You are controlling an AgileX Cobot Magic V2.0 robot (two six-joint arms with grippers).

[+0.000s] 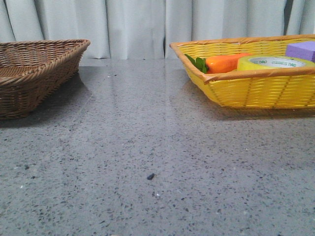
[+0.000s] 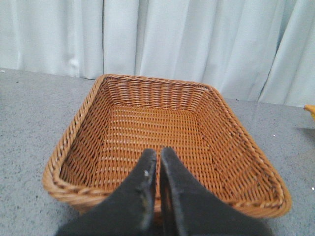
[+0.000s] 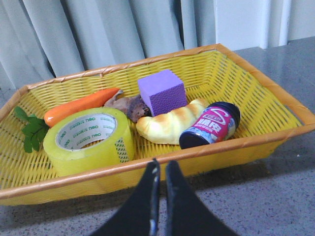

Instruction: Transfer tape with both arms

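From the front, a brown basket (image 1: 34,69) is sitting on the left side of the grey table (image 1: 157,162), and a yellow basket (image 1: 256,83) is sitting on the right, well apart from it. The tape (image 1: 273,62) is lying flat inside the yellow basket, peeking over the near rim. An orange carrot toy (image 1: 224,63) with green leaves is lying just beside it, and a purple block (image 1: 301,50) is showing at the far right. A tiny dark speck (image 1: 150,176) is sitting on the table near the middle. No arms are showing here.

From the left wrist, the left gripper (image 2: 158,169) is hanging over the near rim of the brown basket (image 2: 167,132). Its two black fingers are pressed almost together, with nothing between them.

From the right wrist, the right gripper (image 3: 160,172) is hanging just in front of the yellow basket (image 3: 256,83), fingers nearly touching and holding nothing. The tape (image 3: 88,140) is lying flat near the front wall, its white core with green letters facing up. The carrot toy (image 3: 78,107) is lying behind it. The purple block (image 3: 161,90) is sitting in the middle, next to a bread-shaped toy (image 3: 167,124) and a small dark can with a pink label (image 3: 210,125) lying on its side. A brownish thing (image 3: 129,104) is tucked by the block; I cannot tell what it is.
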